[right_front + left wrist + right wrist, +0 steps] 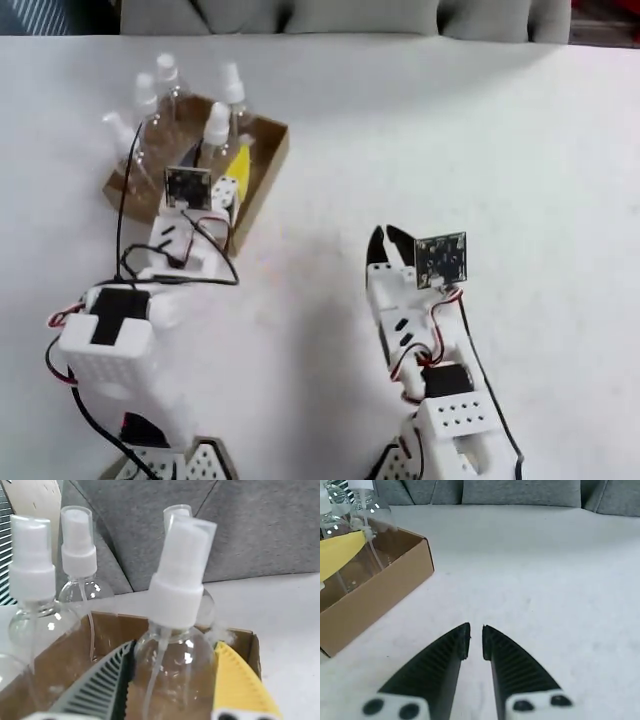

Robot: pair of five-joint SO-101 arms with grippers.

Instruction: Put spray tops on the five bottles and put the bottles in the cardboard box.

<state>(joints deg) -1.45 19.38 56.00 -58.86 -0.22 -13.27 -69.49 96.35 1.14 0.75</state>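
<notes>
1. The held bottle (172, 675) is in the cardboard box (268, 160), which stands near the far left corner of the bench (450, 130). The jaws of the left gripper (175, 647), one grey and one yellow, are closed on its round clear body.
2. It looks like thin, empty plastic, so I judge it light, smooth enough to slip, and easily dented by a hard squeeze.
3. The body below the shoulder looks the best place to grip. The spray top (180, 580) is narrow and could twist or pull loose.
4. The other bottles (165, 85), four of them, stand capped in the box close around it, so a knock could topple them.
5. The right gripper (475, 637) sits low near the bench's middle, its jaws only narrowly apart and holding nothing.
6. The jaws hide the held bottle's base, so I cannot tell whether it rests on the box floor. How tightly any top is seated is unclear too.
</notes>
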